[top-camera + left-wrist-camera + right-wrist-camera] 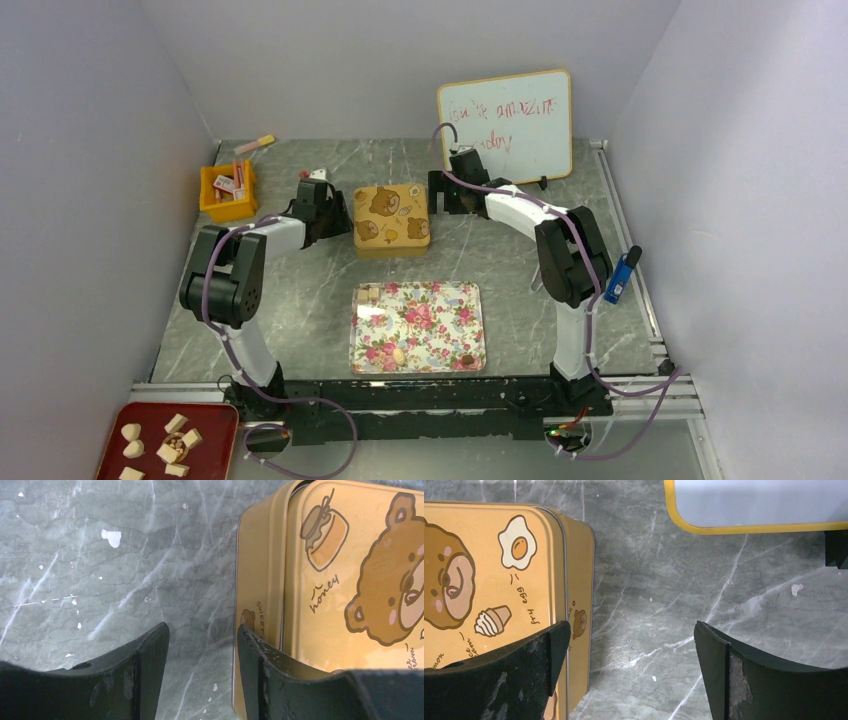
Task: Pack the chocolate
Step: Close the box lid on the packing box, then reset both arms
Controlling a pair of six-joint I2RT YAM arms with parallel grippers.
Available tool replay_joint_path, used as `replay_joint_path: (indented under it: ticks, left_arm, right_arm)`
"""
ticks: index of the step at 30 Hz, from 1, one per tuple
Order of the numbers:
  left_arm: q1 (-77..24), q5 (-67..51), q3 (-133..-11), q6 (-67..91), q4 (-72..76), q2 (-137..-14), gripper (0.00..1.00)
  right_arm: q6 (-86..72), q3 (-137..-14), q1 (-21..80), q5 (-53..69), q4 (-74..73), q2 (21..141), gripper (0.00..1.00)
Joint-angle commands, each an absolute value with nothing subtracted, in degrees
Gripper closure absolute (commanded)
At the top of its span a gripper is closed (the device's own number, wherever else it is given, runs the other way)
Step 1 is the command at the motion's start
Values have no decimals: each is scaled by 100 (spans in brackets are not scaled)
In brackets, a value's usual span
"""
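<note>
A few chocolate (372, 293) pieces lie on the floral tray (430, 325), which sits at the middle of the table (300, 310) towards its near edge. Pale ones are in the tray's far-left corner, one more is by its near rim and a dark one is in the near-right corner. More pale pieces lie on a red tray (215, 420) beyond the near-left corner. They are too small to tell which way each points. The floral tray's long sides run left to right.

Behind it stands a yellow tin (391, 218) with its lid on. The left gripper (202, 635) is at the tin's left side, jaws parted around bare table, one finger over the tin's edge. The right gripper (631, 630) is at the tin's right side, spread wide and grasping nothing, one finger over the lid's edge. Both arms reach around the floral tray.

A whiteboard (505, 125) leans at the far edge, a yellow bin (228, 192) of packets stands near the far-left corner, and a marker (254, 144) lies behind it.
</note>
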State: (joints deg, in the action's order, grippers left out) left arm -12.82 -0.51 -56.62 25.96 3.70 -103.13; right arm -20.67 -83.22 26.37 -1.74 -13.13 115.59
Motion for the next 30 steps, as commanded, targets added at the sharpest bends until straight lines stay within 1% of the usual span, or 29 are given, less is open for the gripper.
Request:
replay_joint_path:
  ticks: [1,5,8,21,25,30]
  left_arm:
    - [-1310,-12,-5861,2657,336,-10264,42]
    - [-1212,-9,-5846,2726,254,-10156,42]
    - [-1151,268,-5837,2767,176,-10054,42]
    - [-993,658,-5849,2812,-308,-9476,42]
    - [-993,534,-5873,2740,-421,-9204,43]
    - [-1030,152,-6172,2514,-864,-8962,46]
  right_arm:
    - [-2048,-8383,2705,-196,-1308,11530,0]
    - [-2019,-8424,2665,-235,-1339,11491,0]
    - [-2006,-8478,2614,-237,-1353,11487,0]
    - [-1917,-8461,2416,-193,-1386,11303,0]
    - [-1889,-8368,2334,-155,-1348,11156,0]
    - [-1847,-8226,2285,-103,-1295,10978,0]
